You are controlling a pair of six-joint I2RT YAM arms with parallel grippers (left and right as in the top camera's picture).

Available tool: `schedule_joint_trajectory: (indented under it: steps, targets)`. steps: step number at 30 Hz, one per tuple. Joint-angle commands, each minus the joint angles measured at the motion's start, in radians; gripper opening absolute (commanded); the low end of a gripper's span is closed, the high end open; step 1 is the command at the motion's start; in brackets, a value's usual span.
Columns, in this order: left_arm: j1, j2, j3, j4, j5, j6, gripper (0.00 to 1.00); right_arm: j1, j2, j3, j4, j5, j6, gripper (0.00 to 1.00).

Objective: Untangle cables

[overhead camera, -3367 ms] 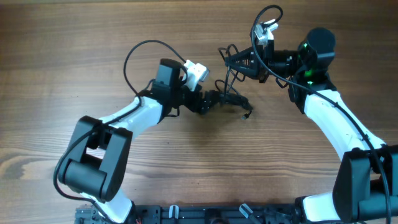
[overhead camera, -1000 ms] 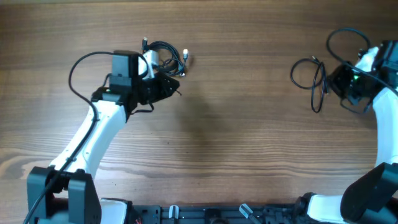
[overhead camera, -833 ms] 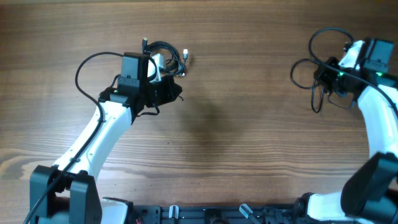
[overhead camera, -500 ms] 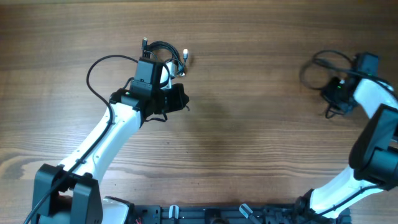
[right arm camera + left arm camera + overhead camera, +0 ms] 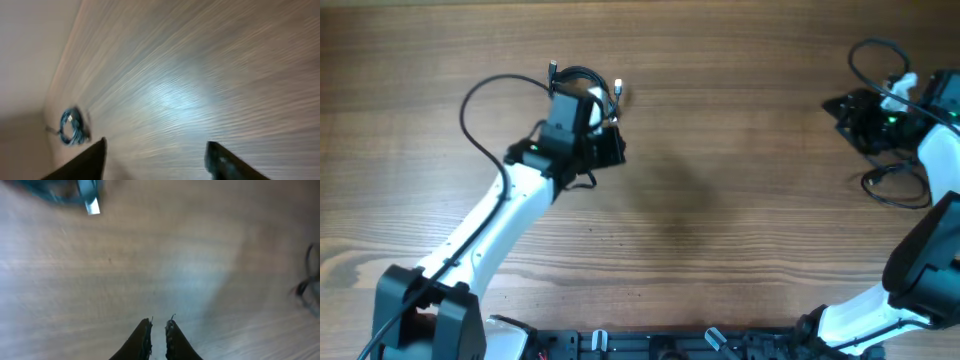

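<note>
The cables lie in two places. A coiled black bundle (image 5: 582, 80) with silvery plugs rests at the back left, partly under my left wrist; it is blurred in the left wrist view (image 5: 60, 191) and small in the right wrist view (image 5: 70, 126). A single loose cable (image 5: 897, 188) lies in a loop at the far right, beside my right arm. My left gripper (image 5: 617, 150) (image 5: 159, 321) sits just right of the bundle, jaws closed to a thin slit with nothing in them. My right gripper (image 5: 836, 104) (image 5: 155, 144) stands wide open and holds nothing, up-left of the loose cable.
A thick black wire (image 5: 485, 95) arcs off the left arm and another (image 5: 868, 55) loops above the right wrist. Bare wooden table (image 5: 720, 200) spreads between the two arms. A dark cable blur (image 5: 309, 286) shows at the left wrist view's right edge.
The right gripper opened and let go of the single cable, which now lies on the table at the far right. The left arm slid slightly left, and its jaws closed to a thin slit.
</note>
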Motion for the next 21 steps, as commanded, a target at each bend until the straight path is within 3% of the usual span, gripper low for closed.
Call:
schedule_joint_trajectory:
  steps: [1,3,4,5,8,9,10,14,18,21]
  targets:
    - [0.071,-0.013,0.065,0.053,-0.054,0.002,0.38,0.069,-0.017,0.016,-0.002,-0.046,0.02,1.0]
    - [0.103,-0.005,0.065,0.087,-0.143,0.002,0.4,0.101,-0.016,0.016,-0.001,0.01,0.113,1.0]
    - [0.118,-0.001,0.064,0.09,-0.191,0.002,0.45,0.117,-0.016,0.016,0.0,0.067,0.171,1.0]
    - [0.126,0.002,0.062,0.09,-0.21,0.002,0.61,0.124,-0.016,0.016,0.0,0.119,0.215,1.0]
    - [0.132,0.031,0.061,0.098,-0.249,0.001,0.67,0.128,-0.016,0.016,0.0,0.288,0.361,1.0]
    - [0.132,0.053,0.061,0.11,-0.248,0.001,0.8,0.128,-0.016,0.016,0.002,0.344,0.416,1.0]
    - [0.132,0.075,0.061,0.123,-0.248,0.001,0.84,0.128,-0.016,0.016,0.004,0.39,0.459,1.0]
    - [0.132,0.19,0.061,0.217,-0.249,0.001,0.77,0.128,-0.016,0.016,0.004,0.472,0.563,1.0]
    - [0.134,0.307,0.061,0.344,-0.26,0.001,0.74,0.128,-0.016,0.016,0.003,0.471,0.565,1.0]
    - [0.134,0.378,0.061,0.406,-0.313,-0.006,0.66,0.128,-0.016,0.016,0.004,0.471,0.564,1.0]
